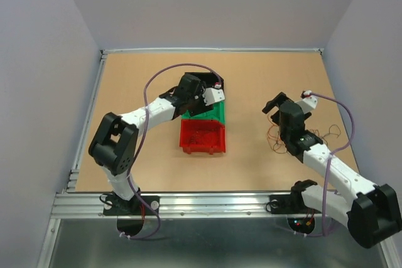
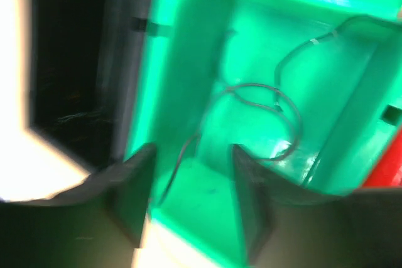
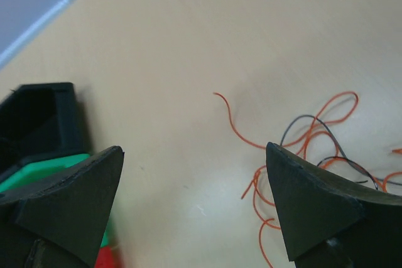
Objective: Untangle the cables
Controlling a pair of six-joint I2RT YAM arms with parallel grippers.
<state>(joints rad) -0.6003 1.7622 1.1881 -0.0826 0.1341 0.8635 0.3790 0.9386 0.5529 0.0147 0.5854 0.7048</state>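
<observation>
The left fingers [image 2: 133, 183] stand apart with nothing clamped, poised over the green bin [image 2: 188, 61]. One thin dark cable [image 2: 254, 85] loops on the floor of that bin. A red bin [image 1: 202, 137] sits against its near side and a black bin [image 3: 38, 114] lies on its far side. The right fingers [image 3: 314, 199] are spread wide above the bare desk [image 1: 251, 80]. The cables [image 3: 312, 131], orange and black, sprawl loose on the desk at the right, beside that arm.
</observation>
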